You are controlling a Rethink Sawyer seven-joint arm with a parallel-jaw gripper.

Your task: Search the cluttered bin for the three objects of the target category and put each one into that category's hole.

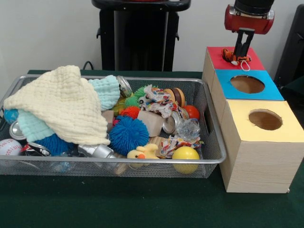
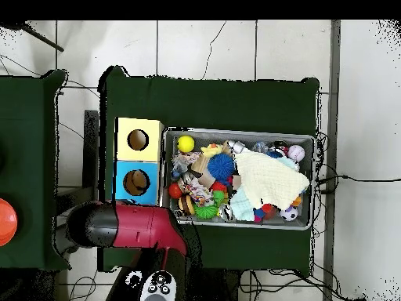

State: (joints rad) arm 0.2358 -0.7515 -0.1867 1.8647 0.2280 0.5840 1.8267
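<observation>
Green-covered table on a tiled floor, against a plain pale wall

A dark green cloth (image 1: 142, 209) covers the tabletop to every edge. Beyond its far edge rises a bare off-white wall (image 1: 47, 33). From overhead, the floor (image 2: 235, 47) shows large pale tiles with dark grout lines, thin black cables (image 2: 348, 179) trailing across them, and a second green-topped table (image 2: 27, 157) a narrow gap away, beside one short edge.

Cloth (image 1: 61, 104) over bin's (image 1: 209, 159) left — right open
</observation>
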